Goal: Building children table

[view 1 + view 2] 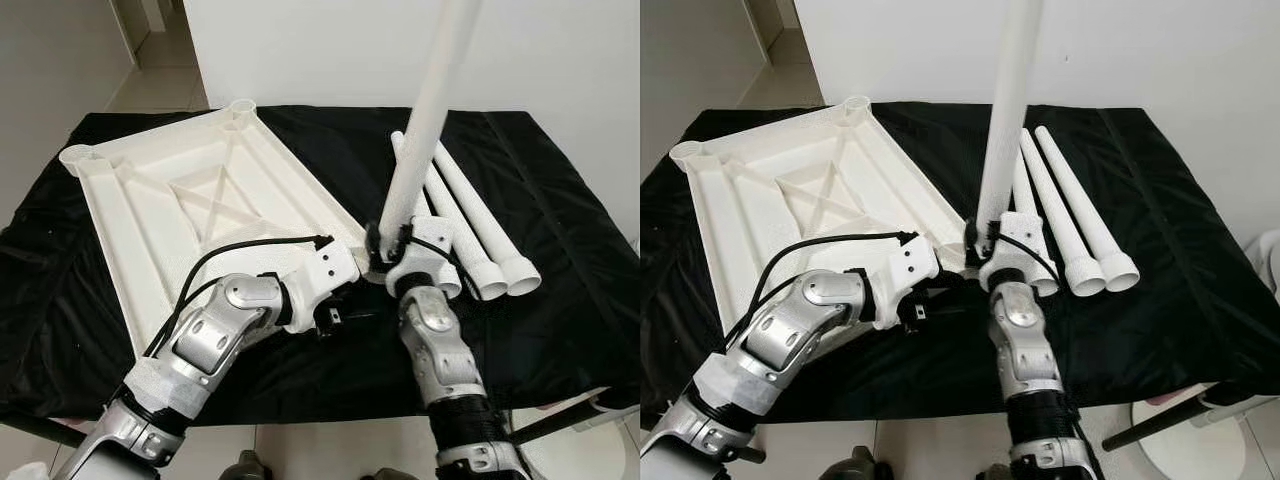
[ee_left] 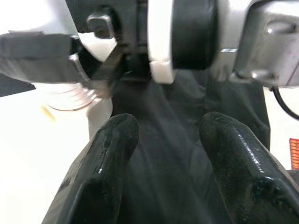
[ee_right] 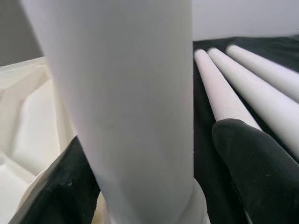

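Assembly: right gripper (image 1: 385, 250) clamps upright white plastic tube leg (image 1: 425, 110); keep it vertical over upturned white tabletop's (image 1: 190, 200) corner socket. Left gripper (image 2: 163, 154) spread, empty.

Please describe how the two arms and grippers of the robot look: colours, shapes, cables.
Both arms are built of rounded silver metal segments with black joints. The left arm has a white wrist housing and a black cable looping above it. The right arm has a ribbed black cuff lower down and a thinner black cable at its white wrist. Each gripper has two thick, glossy black fingers with rounded tips.
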{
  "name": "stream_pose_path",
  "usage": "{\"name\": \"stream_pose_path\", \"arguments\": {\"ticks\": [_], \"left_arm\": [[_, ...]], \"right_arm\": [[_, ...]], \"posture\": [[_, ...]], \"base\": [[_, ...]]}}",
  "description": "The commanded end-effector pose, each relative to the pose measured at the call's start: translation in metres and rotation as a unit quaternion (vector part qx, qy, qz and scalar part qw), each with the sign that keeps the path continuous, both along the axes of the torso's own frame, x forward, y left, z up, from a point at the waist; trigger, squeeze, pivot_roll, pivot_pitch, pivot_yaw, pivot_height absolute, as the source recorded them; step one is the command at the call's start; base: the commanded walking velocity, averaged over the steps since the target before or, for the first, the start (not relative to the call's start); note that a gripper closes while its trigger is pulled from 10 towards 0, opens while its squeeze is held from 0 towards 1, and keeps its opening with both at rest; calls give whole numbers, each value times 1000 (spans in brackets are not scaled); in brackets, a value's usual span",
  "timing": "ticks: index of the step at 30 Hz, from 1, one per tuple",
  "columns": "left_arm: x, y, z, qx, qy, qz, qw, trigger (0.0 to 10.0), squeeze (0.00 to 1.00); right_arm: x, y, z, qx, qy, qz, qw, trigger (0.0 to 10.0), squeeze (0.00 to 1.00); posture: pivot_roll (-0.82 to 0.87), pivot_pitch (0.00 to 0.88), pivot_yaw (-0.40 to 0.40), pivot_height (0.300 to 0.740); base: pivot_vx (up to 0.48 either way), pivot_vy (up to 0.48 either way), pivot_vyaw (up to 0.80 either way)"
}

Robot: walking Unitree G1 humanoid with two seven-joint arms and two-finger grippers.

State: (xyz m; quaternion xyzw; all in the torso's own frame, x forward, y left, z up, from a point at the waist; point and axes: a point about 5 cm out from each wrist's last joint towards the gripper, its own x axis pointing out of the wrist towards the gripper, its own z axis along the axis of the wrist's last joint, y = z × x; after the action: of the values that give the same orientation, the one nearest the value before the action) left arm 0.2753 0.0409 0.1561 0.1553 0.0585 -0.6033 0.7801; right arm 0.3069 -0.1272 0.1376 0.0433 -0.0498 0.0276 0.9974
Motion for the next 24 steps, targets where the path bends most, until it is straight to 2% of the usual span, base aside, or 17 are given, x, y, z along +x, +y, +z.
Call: {"name": "stream_pose_path", "arguments": {"ticks": [1,4,6,9,12,16,18,20,24], "left_arm": [[0,-3,2,1,-1,-21,1000,10000,0],[1,-4,7,-12,0,-20,1000,10000,0],[-1,-3,13,-26,2,-26,999,10000,0],[-3,0,15,-22,-4,-32,999,10000,0],[-2,1,17,-20,-6,-32,999,10000,0],[0,8,21,-24,-9,-26,999,10000,0],[4,14,21,-27,-16,1,1000,10000,0],[6,15,21,-26,-19,14,999,10000,0],[-1,10,22,-54,-4,23,998,10000,0]], "right_arm": [[-4,-6,0,-2,-2,15,1000,10000,0],[-8,-12,0,-30,-5,50,998,10000,0],[-12,-18,2,-57,-16,99,993,10000,0],[-10,-28,1,-67,-12,126,990,10000,0],[-9,-28,3,-64,-15,139,988,10000,0],[-2,-27,6,-72,-16,155,985,10000,0],[6,-21,10,-66,-14,178,982,10000,0],[7,-20,11,-64,-15,190,980,10000,0],[15,-18,11,-74,-9,220,973,10000,0]], "posture": [[-30,0,39,740],[-33,0,39,740],[-27,0,37,740],[-6,0,26,740],[5,1,16,740],[19,0,-40,740],[68,10,-81,740],[68,10,-81,740],[56,0,-68,740]], "base": [[0,0,0],[0,0,0],[0,0,0],[0,0,0],[0,0,0],[0,0,0],[0,0,0],[0,0,0],[0,0,0]]}}
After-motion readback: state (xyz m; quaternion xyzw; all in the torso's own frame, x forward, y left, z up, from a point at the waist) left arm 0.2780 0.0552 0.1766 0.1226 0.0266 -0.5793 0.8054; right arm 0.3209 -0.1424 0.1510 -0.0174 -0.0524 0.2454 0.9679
